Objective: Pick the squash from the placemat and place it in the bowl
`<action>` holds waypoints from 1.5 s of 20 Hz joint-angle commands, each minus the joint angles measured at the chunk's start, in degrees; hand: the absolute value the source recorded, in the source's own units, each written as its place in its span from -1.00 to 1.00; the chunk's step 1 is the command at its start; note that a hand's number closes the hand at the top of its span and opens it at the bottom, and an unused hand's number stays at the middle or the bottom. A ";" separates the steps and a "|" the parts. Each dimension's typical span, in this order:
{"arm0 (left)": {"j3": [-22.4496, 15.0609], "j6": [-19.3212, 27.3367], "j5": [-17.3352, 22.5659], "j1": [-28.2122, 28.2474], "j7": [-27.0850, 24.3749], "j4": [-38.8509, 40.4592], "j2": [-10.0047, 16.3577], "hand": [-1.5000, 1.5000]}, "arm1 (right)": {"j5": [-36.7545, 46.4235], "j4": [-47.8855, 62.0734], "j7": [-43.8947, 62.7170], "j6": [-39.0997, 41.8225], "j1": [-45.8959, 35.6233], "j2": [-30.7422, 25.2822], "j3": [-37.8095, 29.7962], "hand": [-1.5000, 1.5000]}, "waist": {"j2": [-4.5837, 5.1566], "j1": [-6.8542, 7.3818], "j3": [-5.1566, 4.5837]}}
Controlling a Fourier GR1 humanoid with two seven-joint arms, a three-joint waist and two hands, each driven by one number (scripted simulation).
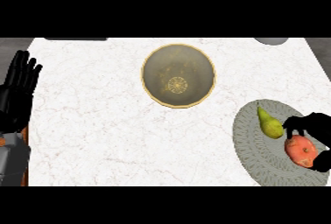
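The right robot hand [317, 122] comes in at the table's [97, 131] right side, over the grey round placemat [255, 144]. Its fingers are curled over the top of the orange squash [300, 150], and its thumb side wraps the squash's lower right, so the hand is closed around it. The squash lies on the placemat, directly under this robot hand and partly hidden by it. From this view I cannot tell whether it is lifted at all.

A yellow-green, pear-shaped fruit [270, 124] lies just left of the curled fingertips, also on the placemat. Its narrow end points away from the robot, and its wide end is close to the squash.

The bowl [158, 74], olive-brown with a pale gold rim, stands well to the left of the right robot hand and farther from the robot, apart from the placemat.

The left robot hand [16, 94] rests at the table's left edge, fingers straight and spread, pointing up, holding nothing.
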 commanded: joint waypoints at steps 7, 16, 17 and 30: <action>-2.78 0.96 -1.33 -4.27 -0.57 1.26 -2.63 0.00 | 3.73 27.35 8.92 0.23 -23.33 -11.80 -9.13 1.00 | 1.90 3.61 0.65; -2.50 1.91 -1.77 -5.28 1.91 0.64 -2.15 0.00 | 0.37 37.83 1.16 0.02 -38.41 -17.48 -13.66 1.00 | 1.15 2.42 0.54; -1.01 0.39 -0.82 -4.64 0.76 2.03 -0.83 0.00 | -0.24 38.00 0.80 0.99 -39.65 -15.09 -13.36 1.00 | 0.94 2.00 0.46; 0.38 0.23 -0.88 -1.81 0.88 1.46 -0.13 0.00 | -11.79 35.97 -0.02 20.80 -54.66 -12.51 -17.16 1.00 | -0.24 -0.42 0.23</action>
